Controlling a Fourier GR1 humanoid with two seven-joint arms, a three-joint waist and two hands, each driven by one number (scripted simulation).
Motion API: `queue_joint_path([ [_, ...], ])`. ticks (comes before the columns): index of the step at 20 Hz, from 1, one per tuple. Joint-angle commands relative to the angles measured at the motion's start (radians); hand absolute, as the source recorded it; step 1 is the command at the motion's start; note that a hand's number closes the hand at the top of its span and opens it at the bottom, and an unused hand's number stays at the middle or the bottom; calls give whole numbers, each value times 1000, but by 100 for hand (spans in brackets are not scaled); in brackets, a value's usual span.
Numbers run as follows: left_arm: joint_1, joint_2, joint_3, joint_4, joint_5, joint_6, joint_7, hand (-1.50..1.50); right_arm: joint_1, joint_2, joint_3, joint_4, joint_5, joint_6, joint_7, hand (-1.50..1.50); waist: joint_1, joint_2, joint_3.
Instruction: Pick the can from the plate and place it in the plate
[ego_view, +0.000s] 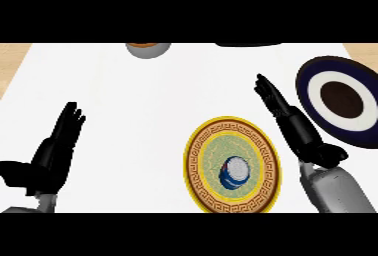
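A blue and white can (236, 171) stands on a plate with a yellow rim and a brown patterned band (199, 165) at the lower middle. At the right edge lies a dark blue plate with a white ring and a brown centre (321, 70), bare of objects. My right hand (291, 120) is between the two plates, fingers straight and pointing away, above and to the right of the can and apart from it. My left hand (55, 147) rests open at the lower left, fingers up, far from both plates.
A grey bowl with an orange-brown inside (148, 48) sits at the counter's far edge, left of centre. A dark object (251, 44) shows at the top edge. Wooden floor borders the white counter (148, 100) at both upper corners.
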Motion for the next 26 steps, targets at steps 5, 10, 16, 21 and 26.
queue_joint_path([
  [5, -115, 37, 41, 130, -44, -28, 129, 0, 10, -69, -164, 57, -245, 219, 67, 150, 41, -21, 0],
  [10, -91, 44, 44, 121, -3, -45, 161, 0, 151, -33, -238, 83, -13, -118, -127, -150, 0, -22, 4],
  [16, -176, 19, 46, 184, -40, -81, 207, 0, 336, -88, -108, 62, 85, 70, -327, -150, 36, -25, -1],
  [21, -190, 2, 66, 189, -68, -82, 208, 0, 318, -157, -96, 48, 200, 59, -267, -150, 44, -24, -1],
  [26, -165, -48, 55, 203, -100, -92, 185, 0, 394, -172, -35, -211, 291, 36, -52, -150, 41, -26, -1],
])
